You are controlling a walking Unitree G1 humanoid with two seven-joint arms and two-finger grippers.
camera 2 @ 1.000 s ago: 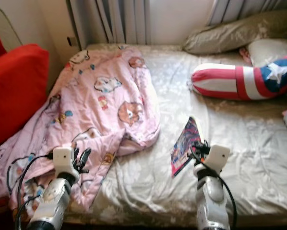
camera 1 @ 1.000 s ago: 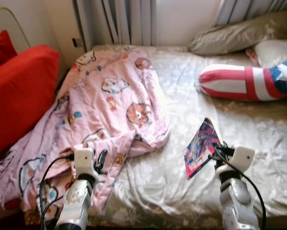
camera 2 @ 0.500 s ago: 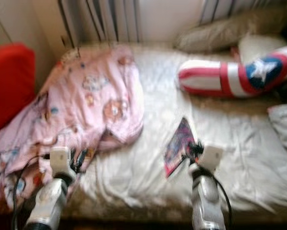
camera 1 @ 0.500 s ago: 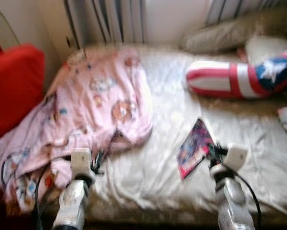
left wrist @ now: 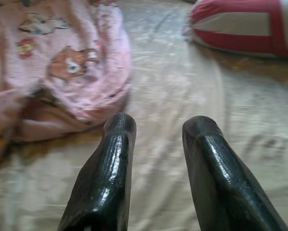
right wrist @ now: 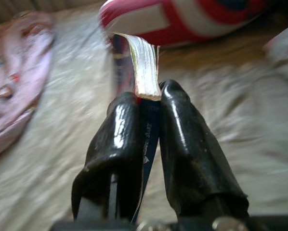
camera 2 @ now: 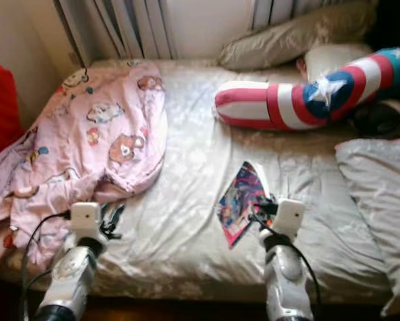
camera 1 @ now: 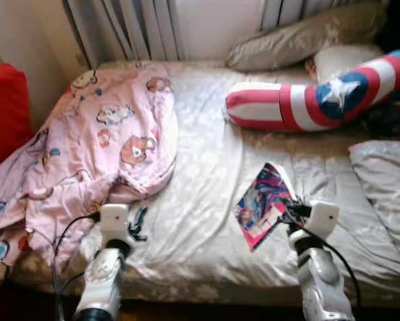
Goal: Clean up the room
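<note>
left eye view: a book [camera 1: 261,204] is held over the bed [camera 1: 200,200] by the right gripper [camera 1: 288,212]. right wrist view: its fingers [right wrist: 116,139] are clamped on the spine edge (thin, light, floppy, best pinched there). left wrist view: the left gripper [left wrist: 158,127] is seen spread, empty, beside the pink blanket [left wrist: 62,57].

Head stereo views looked forward and down over the bed [camera 1: 207,200]; both wrist views faced along their fingers, close above that bed.
</note>
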